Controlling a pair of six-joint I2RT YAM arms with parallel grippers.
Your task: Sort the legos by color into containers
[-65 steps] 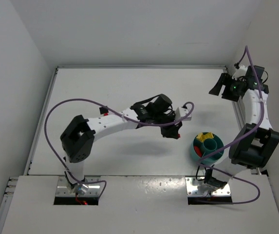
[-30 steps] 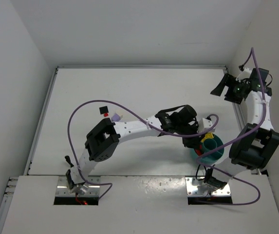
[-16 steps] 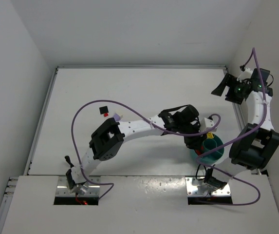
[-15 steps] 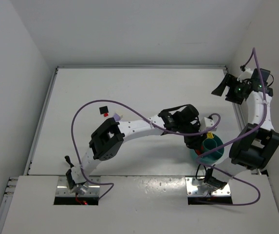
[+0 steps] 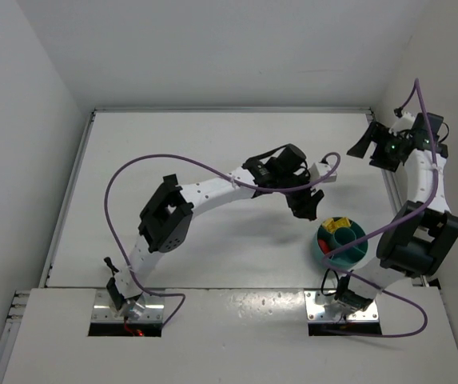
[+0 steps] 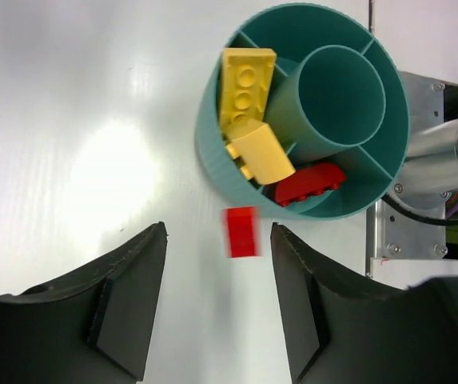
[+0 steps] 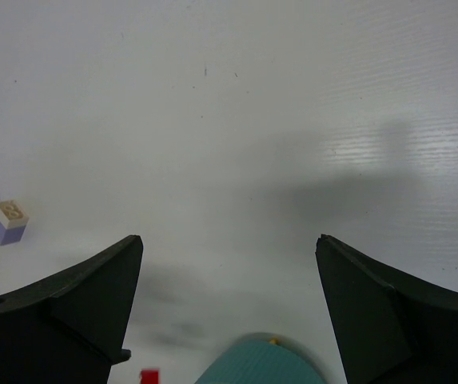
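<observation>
Left arm (image 5: 213, 192): white links, black joint housings, one lavender cable (image 5: 133, 172) running outside along it. Right arm (image 5: 422, 180): same white links, black housings and cable type, with a green lamp (image 5: 385, 146) lit at the wrist. Each arm stands on a bare metal plate (image 5: 129, 308) with screws; red wiring shows at the left one. Left pincer (image 6: 217, 240) and right pincer (image 7: 229, 248): matte black, wedge-shaped fingers (image 6: 133, 296), flat inner faces.
</observation>
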